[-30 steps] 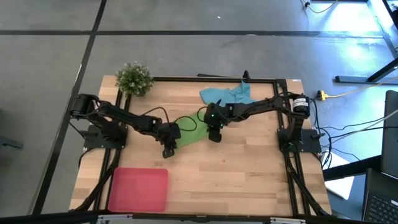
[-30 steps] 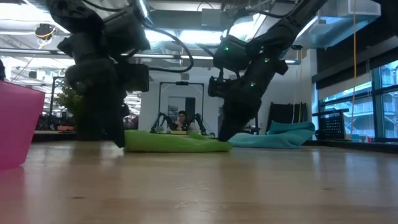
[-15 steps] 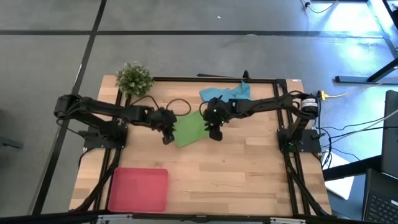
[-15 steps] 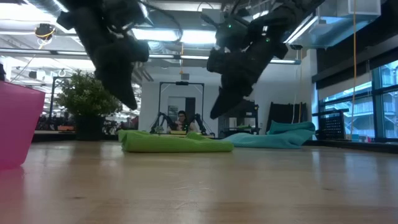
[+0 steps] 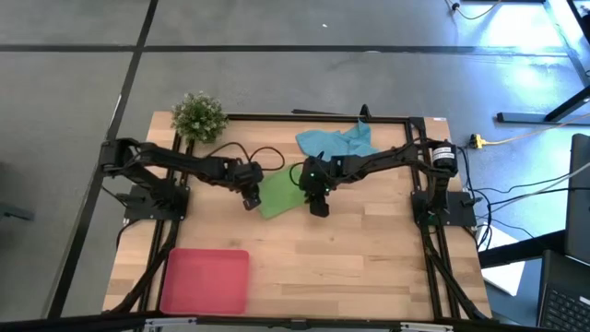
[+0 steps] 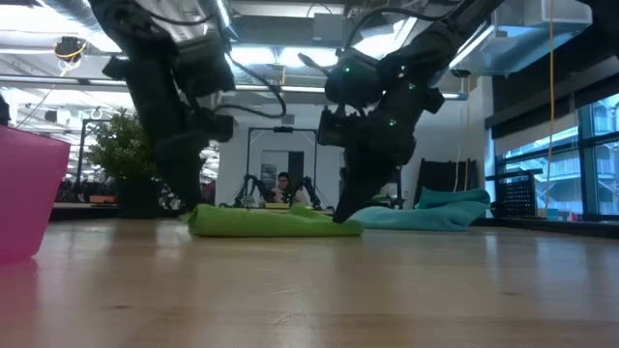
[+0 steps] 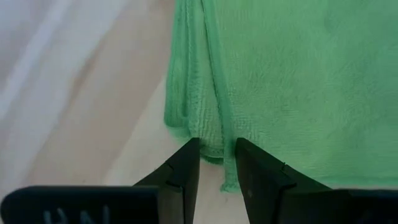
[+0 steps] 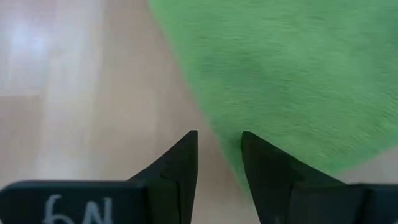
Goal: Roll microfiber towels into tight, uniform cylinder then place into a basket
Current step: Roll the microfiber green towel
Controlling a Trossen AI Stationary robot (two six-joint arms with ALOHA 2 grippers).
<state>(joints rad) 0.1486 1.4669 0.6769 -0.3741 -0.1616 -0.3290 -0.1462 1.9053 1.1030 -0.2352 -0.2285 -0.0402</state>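
while the basket (image 5: 205,280) sits bare at the table's near left, i see the green towel (image 5: 281,193) mid-table, only folded at one edge. left gripper (image 7: 217,163) and right gripper (image 8: 219,155) hover slightly parted at its edges, holding nothing; blue towel (image 5: 334,141) untouched.

Grey floor (image 5: 277,83), ceiling lights (image 6: 280,58), window (image 6: 561,155)

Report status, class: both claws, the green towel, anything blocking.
Left claw open, astride green towel's folded edge. Right claw open at the opposite edge. Towel flat, not rolled. Nothing blocking.
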